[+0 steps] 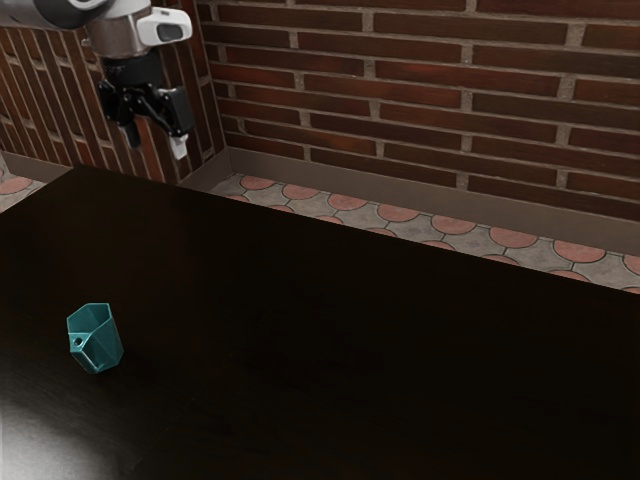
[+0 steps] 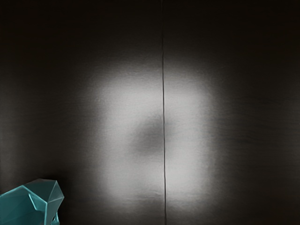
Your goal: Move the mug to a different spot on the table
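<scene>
A small teal faceted mug (image 1: 95, 338) stands upright on the dark table (image 1: 350, 330), near the exterior view's left edge. My gripper (image 1: 155, 143) hangs high above the table at the upper left, well above and behind the mug, open with nothing between its fingers. In the wrist view a corner of the teal mug (image 2: 30, 204) shows off to one side of the hand, on the dark table top (image 2: 234, 117) with a bright glare patch.
A brick wall (image 1: 430, 90) stands behind the table, with a tiled floor strip (image 1: 450, 225) beyond the table's far edge. A thin seam line (image 2: 163, 93) runs across the table top under the hand.
</scene>
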{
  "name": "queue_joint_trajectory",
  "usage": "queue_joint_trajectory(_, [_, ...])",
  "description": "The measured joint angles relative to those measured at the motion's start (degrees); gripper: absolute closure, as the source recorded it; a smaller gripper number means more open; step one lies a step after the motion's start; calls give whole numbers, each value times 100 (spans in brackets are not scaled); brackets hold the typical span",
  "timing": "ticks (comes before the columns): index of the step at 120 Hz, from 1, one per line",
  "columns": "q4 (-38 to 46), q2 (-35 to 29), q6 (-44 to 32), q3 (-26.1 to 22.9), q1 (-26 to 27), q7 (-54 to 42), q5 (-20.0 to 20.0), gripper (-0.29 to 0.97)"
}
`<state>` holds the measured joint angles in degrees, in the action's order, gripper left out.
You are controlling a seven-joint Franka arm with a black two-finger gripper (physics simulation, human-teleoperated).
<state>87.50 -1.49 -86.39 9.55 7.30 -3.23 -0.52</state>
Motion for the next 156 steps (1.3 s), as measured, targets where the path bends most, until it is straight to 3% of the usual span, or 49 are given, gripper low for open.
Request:
queue_joint_trajectory(34, [161, -184, -137, -36, -119, -41, 26, 0])
queue_joint_trajectory(50, [1572, -1271, -382, -212, -168, -52, 3, 0])
queue_joint_trajectory(61, [2633, -1858, -579, -591, -743, -50, -14, 0])
queue_joint_trajectory(84, [4203, -2428, -1327, -821, -1450, -65, -117, 0])
queue_joint_trajectory(108, [5226, -2650, -2254, -992, -1995, -295, -276, 0])
queue_joint_trajectory(127, [6184, -2905, -3573, -1578, -3038, -744, -283, 0])
queue_joint_trajectory(156, [7361, -2917, -5451, -1657, -3675, -1190, -59, 0])
